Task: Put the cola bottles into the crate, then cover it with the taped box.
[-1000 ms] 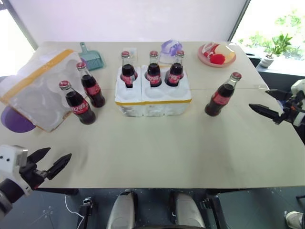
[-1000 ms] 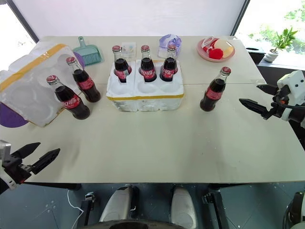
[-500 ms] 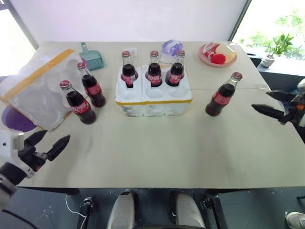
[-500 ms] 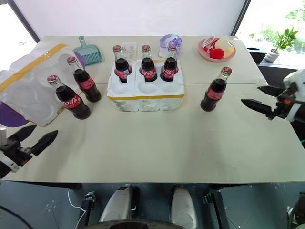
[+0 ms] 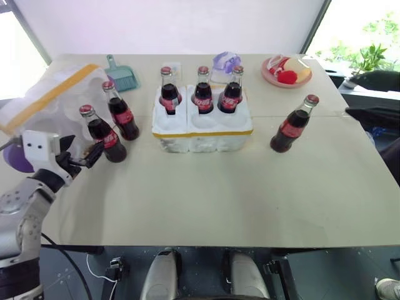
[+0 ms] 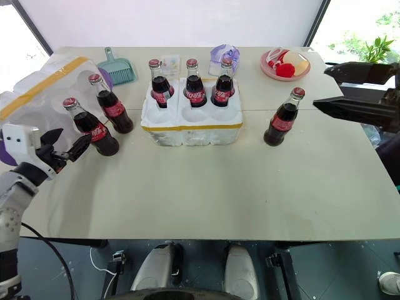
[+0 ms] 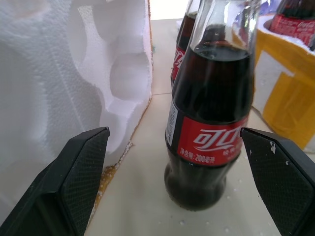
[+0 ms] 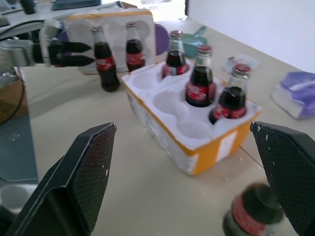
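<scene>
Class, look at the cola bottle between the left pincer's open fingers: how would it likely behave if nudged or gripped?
The cola bottle stands tall on a narrow base, so a high nudge probably tips it. Its smooth glass may slip. Nearly full, it likely feels heavy.

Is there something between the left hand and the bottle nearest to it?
Nothing visible. The left hand is open and points at the near bottle, with only bare table between them. The taped box lies close on the outer side, and a second bottle stands behind.
</scene>
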Robot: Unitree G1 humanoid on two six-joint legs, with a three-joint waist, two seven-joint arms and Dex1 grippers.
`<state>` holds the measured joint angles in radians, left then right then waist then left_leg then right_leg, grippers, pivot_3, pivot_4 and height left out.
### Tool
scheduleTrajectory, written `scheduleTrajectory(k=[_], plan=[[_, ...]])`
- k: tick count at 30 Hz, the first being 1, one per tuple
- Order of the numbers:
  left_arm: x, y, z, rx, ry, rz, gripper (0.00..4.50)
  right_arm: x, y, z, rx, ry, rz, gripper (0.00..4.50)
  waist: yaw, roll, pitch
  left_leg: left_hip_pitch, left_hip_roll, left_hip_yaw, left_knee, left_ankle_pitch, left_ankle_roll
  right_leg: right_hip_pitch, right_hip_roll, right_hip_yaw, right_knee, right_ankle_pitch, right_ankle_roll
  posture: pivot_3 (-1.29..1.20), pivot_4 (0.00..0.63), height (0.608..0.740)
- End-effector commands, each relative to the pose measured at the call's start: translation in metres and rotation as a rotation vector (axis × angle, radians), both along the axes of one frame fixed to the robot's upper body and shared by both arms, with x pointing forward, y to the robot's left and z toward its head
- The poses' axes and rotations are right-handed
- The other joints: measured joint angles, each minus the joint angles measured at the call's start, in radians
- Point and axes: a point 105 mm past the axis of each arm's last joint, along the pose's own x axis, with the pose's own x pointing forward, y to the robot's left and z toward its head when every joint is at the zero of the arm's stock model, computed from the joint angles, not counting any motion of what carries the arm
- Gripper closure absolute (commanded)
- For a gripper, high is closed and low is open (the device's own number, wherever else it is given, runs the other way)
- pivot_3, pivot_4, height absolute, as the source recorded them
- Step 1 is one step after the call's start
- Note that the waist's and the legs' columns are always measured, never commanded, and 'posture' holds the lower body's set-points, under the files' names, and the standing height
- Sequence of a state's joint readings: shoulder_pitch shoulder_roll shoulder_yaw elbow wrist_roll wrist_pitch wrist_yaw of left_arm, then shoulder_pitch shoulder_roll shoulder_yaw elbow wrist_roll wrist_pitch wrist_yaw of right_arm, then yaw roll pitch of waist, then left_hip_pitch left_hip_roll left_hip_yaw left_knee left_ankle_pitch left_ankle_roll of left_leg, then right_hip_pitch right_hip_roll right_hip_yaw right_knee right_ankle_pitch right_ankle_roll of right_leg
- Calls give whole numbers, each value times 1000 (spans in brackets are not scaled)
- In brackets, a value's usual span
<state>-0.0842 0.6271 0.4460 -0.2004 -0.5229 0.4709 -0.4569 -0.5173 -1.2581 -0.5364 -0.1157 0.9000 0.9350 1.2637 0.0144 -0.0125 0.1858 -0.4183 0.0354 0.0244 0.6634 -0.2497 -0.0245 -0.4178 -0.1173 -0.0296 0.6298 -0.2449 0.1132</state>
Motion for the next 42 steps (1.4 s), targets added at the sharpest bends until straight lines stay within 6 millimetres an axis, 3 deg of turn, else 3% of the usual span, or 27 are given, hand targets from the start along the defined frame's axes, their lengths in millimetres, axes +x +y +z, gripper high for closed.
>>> scheduleTrajectory(k=[1, 13, 16, 18, 21, 28, 32, 34, 37, 40, 42], plan=[[12, -7, 8, 34, -43, -35, 57, -12, 9, 10, -13, -57, 30, 0, 0, 0, 0, 0, 0, 0, 0, 0, 0, 0, 0, 0, 0, 0, 0, 0, 150, 736], [35, -23, -1, 36, -32, -103, 57, -7, 16, 5, -2, -65, 29, 0, -1, 0, 0, 0, 0, 0, 0, 0, 0, 0, 0, 0, 1, 1, 1, 0, 150, 736], [35, -27, 0, 40, -42, -132, 816, -7, 20, 0, -22, -58, 42, 0, -2, 0, 0, -1, 0, 0, 1, 0, 0, 0, 0, 0, 1, 1, 1, 0, 150, 736], [33, -29, 2, 39, -46, -141, 1819, -8, 21, 0, -25, -57, 46, 0, -1, 0, 0, 0, 0, 0, 1, 0, 0, -1, 0, 0, 1, 1, 2, 0, 150, 736], [28, -32, 11, 29, -45, -185, 1840, -8, 23, 1, -21, -48, 54, 0, -1, 0, 0, -1, 0, 0, 0, 0, 0, -1, 0, 0, 1, 1, 2, 0, 150, 736], [-21, -78, 62, -42, 49, -648, 1840, -5, 24, -1, -31, -53, 43, 0, -2, -3, 2, -7, 0, -1, 1, 0, 0, -7, 0, 0, 2, 1, 2, 0, 150, 736], [-33, -114, 101, -70, 30, -899, 1840, -3, 25, -2, -28, -51, 42, 0, 1, -3, 2, -8, 0, -1, 2, 0, 0, -7, 0, -1, 2, 1, 2, 0, 150, 736], [-22, -130, 118, -100, -30, -934, 1840, -1, 25, -3, -22, -52, 38, 0, 1, -3, 2, -7, 0, -1, 3, 0, 0, -6, 0, -1, 2, 2, 3, 0, 150, 736], [13, -155, 140, -112, -140, -888, 1840, 3, 25, -3, 6, -64, 16, 0, 2, -4, 2, -7, -1, -2, 3, 0, 0, -4, 0, -1, 1, 3, 5, 0, 150, 736], [53, -180, 147, -71, -184, -770, 1840, 5, 30, -5, 26, -77, -5, 0, 0, -4, 2, -7, -1, -2, 4, 0, 0, -3, 0, -1, 1, 4, 6, 0, 150, 736], [68, -196, 145, -39, -186, -748, 1840, 1, 32, -6, 26, -81, 3, 0, -3, -4, 2, -7, -1, -2, 4, 0, 0, -4, 0, 0, 1, 4, 6, 0, 150, 736]])
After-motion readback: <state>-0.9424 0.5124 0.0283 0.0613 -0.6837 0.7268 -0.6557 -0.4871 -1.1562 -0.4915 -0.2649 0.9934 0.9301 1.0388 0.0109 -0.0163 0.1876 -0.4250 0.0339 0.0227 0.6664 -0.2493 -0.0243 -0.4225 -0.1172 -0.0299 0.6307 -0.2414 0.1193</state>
